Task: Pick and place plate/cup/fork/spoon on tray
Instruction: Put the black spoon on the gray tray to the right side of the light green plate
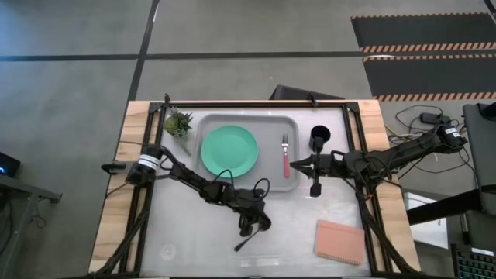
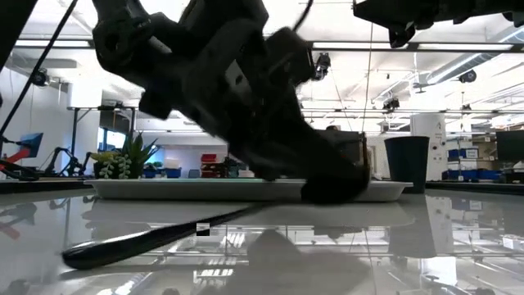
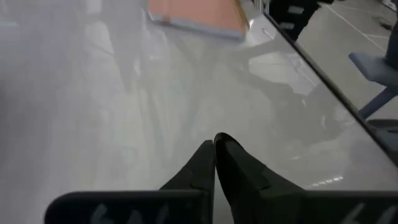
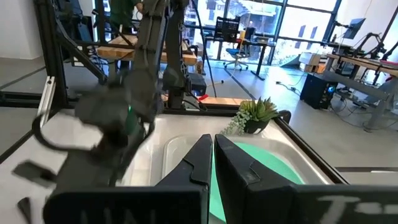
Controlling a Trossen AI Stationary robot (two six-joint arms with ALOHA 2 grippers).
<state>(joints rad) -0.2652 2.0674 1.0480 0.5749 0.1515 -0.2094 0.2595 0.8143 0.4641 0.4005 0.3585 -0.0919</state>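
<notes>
The grey tray (image 1: 291,182) lies at the table's far middle. The mint-green plate (image 1: 229,149) lies flat in it, and the pink-handled fork (image 1: 285,156) lies near its right rim. The dark cup (image 1: 318,138) stands upright on the table just right of the tray. The black spoon (image 1: 246,242) lies on the table nearer the front, and it also shows in the low view (image 2: 139,240). My left gripper (image 1: 260,226) is shut, low at the spoon's far end. My right gripper (image 1: 298,163) is shut and empty, high over the tray's right rim. My left gripper is down at the spoon's far end (image 2: 274,205), its fingers (image 3: 205,165) closed together and slanting down from the table's left. The gripper's own body hides the place of contact. The spoon's near end (image 2: 78,257) lies on the table.
A small potted plant (image 1: 178,122) stands beside the tray's far left corner. A pink rectangular pad (image 1: 339,242) lies at the near right. A dark frame (image 1: 356,132) runs along the table's far and side edges.
</notes>
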